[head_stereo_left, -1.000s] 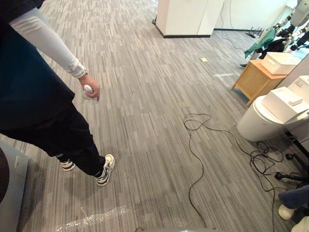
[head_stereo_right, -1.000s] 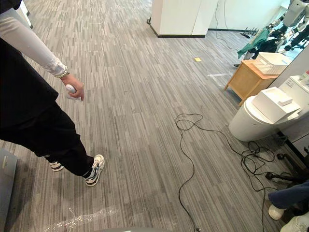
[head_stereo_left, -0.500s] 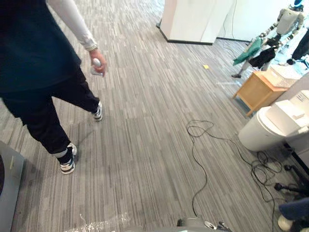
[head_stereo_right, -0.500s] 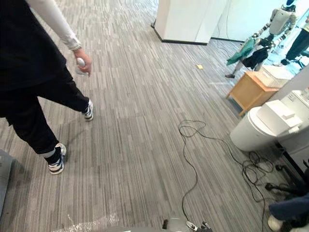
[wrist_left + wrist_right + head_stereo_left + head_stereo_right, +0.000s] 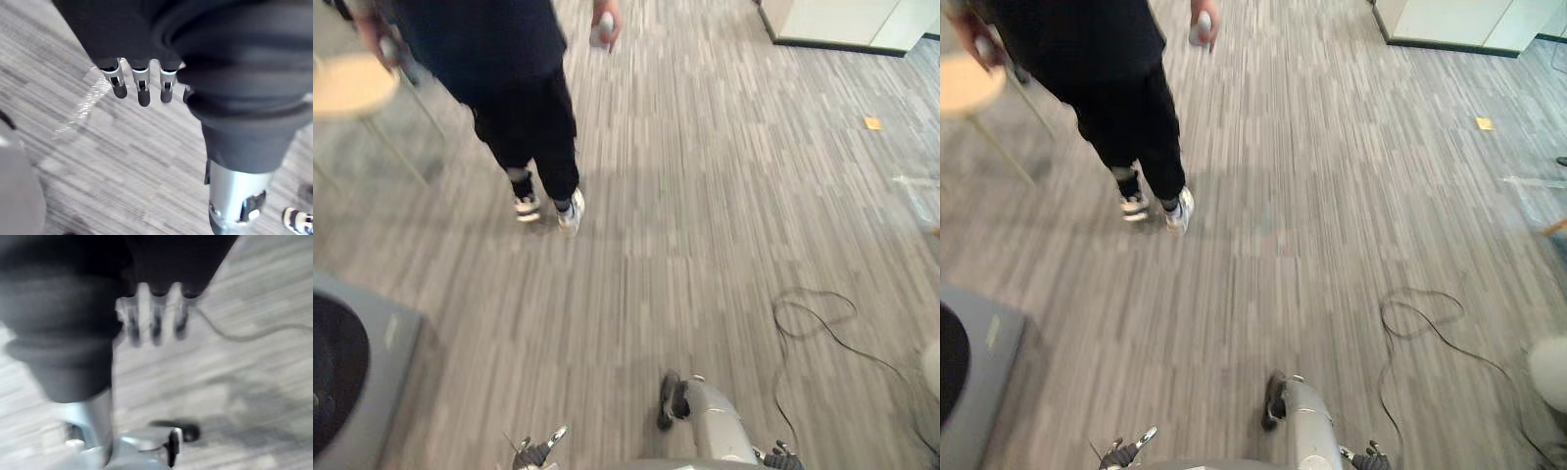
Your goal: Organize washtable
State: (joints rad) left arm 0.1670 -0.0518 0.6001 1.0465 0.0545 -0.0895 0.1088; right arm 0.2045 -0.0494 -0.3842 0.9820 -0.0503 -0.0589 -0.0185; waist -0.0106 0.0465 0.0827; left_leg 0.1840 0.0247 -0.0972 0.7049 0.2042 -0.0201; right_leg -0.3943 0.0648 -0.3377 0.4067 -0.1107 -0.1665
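Head stereo cams: high, facing down at floor [image 5: 705,245]; both share person [image 5: 519,108] ahead-left. Wrist cams: v. close along left robot hand [image 5: 142,90] & right robot hand [image 5: 155,316], facing floor.

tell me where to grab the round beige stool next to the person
Probably take the stool by the rim of its flat round top, from the near side. Thin legs splay out beneath it, and a person stands close on its right.
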